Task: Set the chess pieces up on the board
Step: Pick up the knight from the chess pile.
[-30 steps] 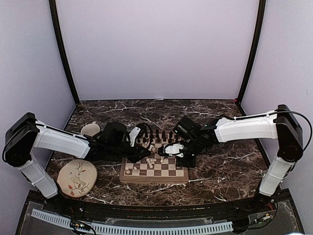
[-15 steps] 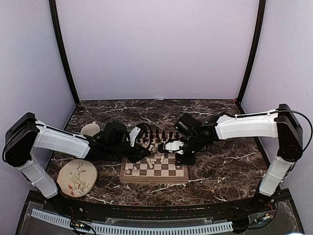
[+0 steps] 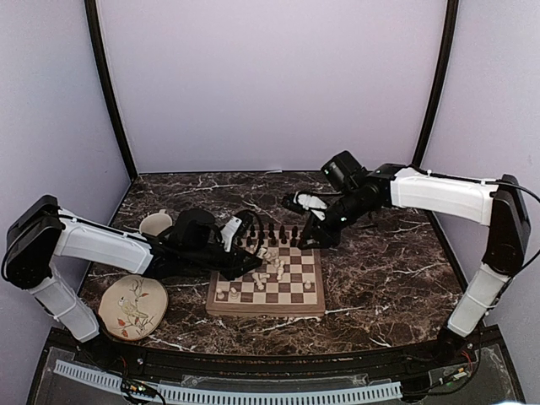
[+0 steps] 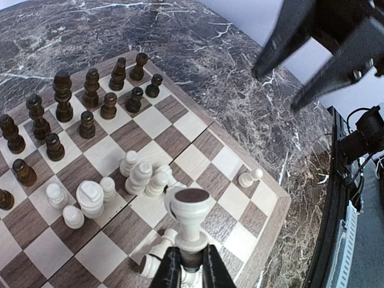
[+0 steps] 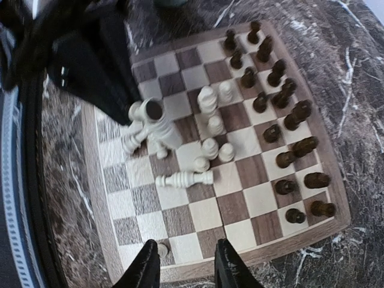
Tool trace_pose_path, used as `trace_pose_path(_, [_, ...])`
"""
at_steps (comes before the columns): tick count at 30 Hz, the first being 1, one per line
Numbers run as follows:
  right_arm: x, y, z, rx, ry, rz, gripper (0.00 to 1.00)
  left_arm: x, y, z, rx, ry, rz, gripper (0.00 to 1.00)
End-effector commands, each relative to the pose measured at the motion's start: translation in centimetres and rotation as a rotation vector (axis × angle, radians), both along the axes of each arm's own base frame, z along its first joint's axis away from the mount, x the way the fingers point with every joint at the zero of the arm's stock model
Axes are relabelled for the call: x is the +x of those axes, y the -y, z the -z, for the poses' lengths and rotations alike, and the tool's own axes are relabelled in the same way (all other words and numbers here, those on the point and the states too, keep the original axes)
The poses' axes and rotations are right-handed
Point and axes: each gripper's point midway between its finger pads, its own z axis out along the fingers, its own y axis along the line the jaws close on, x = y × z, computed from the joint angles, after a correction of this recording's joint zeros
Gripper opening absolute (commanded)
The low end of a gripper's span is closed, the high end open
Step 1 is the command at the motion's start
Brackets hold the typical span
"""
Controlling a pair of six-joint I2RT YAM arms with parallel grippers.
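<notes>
Two items sit toward the left edge of a dark marbled worktop (image 3: 380,287): a round beige plate (image 3: 132,305) with a bird pattern close to the near left corner, and a pale mug (image 3: 155,224) farther back. Next comes the board (image 3: 266,310), a wooden chessboard with brown and cream squares, lying around the middle of the worktop, a little toward the near edge. The left fingers (image 4: 186,267) hang low over the board's left half, clamped tight on a cream chess piece (image 4: 191,210) that is tipped so its dark round base faces the wrist camera. In two rows along the board's far edge stand the dark chess pieces (image 3: 272,236). On the middle squares the cream chess pieces (image 3: 272,268) crowd together in a loose cluster, and a toppled cream piece (image 5: 183,178) lies on its side beside them. A lone cream pawn (image 4: 249,178) stands near the board's near right corner. The right fingers (image 5: 186,252) are raised above the worktop by the board's far right corner, spread apart with nothing between them.
</notes>
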Motion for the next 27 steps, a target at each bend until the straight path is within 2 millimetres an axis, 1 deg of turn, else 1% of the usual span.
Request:
trace_pose_path(1, [2.3, -1.4, -6.1, 0.253, -0.091, 0.062, 0.34, -0.2, 0.7, -4.6, -0.132, 0.089, 0.039, 0.00])
trace_pose_path(2, [2.6, -1.6, -6.3, 0.275, -0.124, 0.065, 0.35, -0.1, 0.7, -5.3, -0.149, 0.103, 0.037, 0.00])
trace_pose_path(4, [2.6, -2.0, -6.7, 0.322, -0.198, 0.053, 0.37, 0.0, 0.6, -6.4, -0.184, 0.124, 0.023, 0.00])
trace_pose_path(7, [0.9, -2.9, -7.6, 0.416, -0.323, -0.037, 0.39, 0.3, 0.5, -8.0, -0.223, 0.145, -0.001, 0.00])
trace_pose_path(10, [0.1, -3.6, -8.1, 0.490, -0.424, -0.068, 0.45, 0.5, 0.6, -9.5, -0.260, 0.161, -0.014, 0.00])
trace_pose_path(12, [0.0, -4.0, -8.1, 0.502, -0.485, -0.073, 0.46, 0.5, 0.6, -10.4, -0.286, 0.169, -0.014, 0.00])
trace_pose_path(15, [0.2, -4.4, -7.8, 0.508, -0.529, -0.078, 0.50, 0.3, 0.6, -11.5, -0.316, 0.175, -0.009, 0.00])
trace_pose_path(20, [0.1, -5.0, -8.3, 0.548, -0.592, -0.108, 0.54, -0.1, 0.8, -12.6, -0.359, 0.167, 0.006, 0.00])
trace_pose_path(22, [0.2, -5.1, -8.4, 0.557, -0.603, -0.116, 0.55, -0.2, 1.0, -12.8, -0.370, 0.159, 0.016, 0.00])
trace_pose_path(27, [0.3, -5.4, -8.0, 0.552, -0.616, -0.115, 0.58, -0.4, 1.5, -12.7, -0.385, 0.136, 0.041, 0.00])
